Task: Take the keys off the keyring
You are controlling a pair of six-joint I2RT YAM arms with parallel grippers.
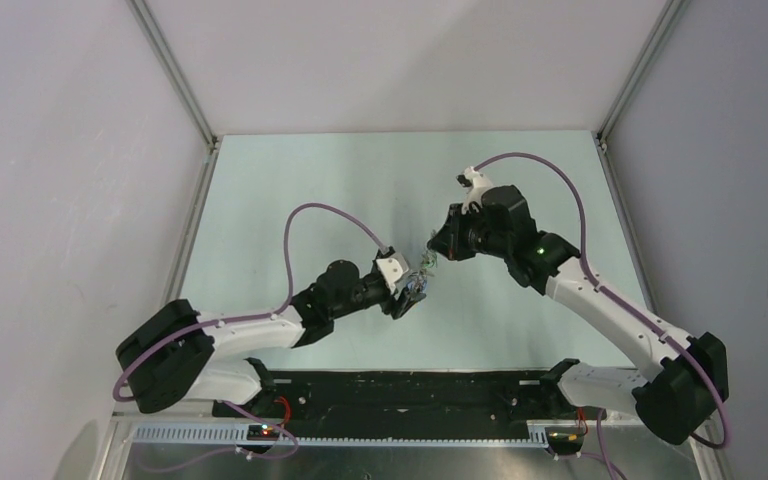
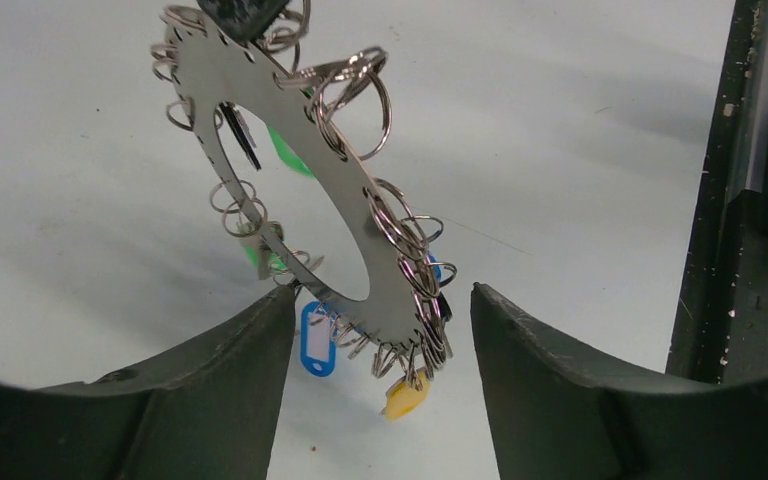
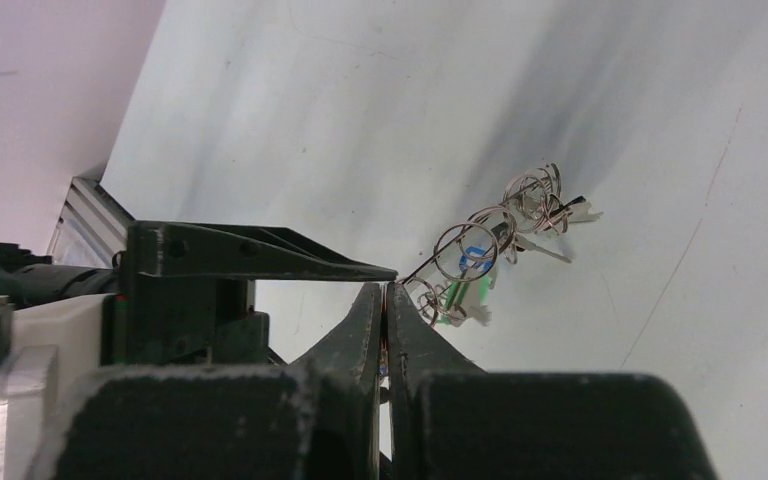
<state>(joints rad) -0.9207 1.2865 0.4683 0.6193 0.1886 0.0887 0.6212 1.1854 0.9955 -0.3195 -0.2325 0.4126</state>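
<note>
The keyring (image 2: 345, 195), a wide flat metal ring edged with many small split rings, hangs upright above the table. Its keys and tags dangle from it: a blue tag (image 2: 317, 340), a yellow tag (image 2: 405, 397), a green tag (image 2: 285, 150) and a black key (image 2: 240, 135). My right gripper (image 3: 385, 287) is shut on the ring's top edge; the ring and its tags (image 3: 470, 258) show edge-on past its tips. My left gripper (image 2: 380, 288) is open, with one finger on each side of the ring's lower part. In the top view the bunch (image 1: 422, 276) hangs between the left gripper (image 1: 407, 297) and the right gripper (image 1: 436, 250).
The pale green table (image 1: 360, 190) is enclosed by white walls with aluminium corner posts (image 1: 175, 75). A black base rail (image 2: 750, 200) runs along the near edge behind my left gripper. Purple cables (image 1: 330, 212) arch over both arms.
</note>
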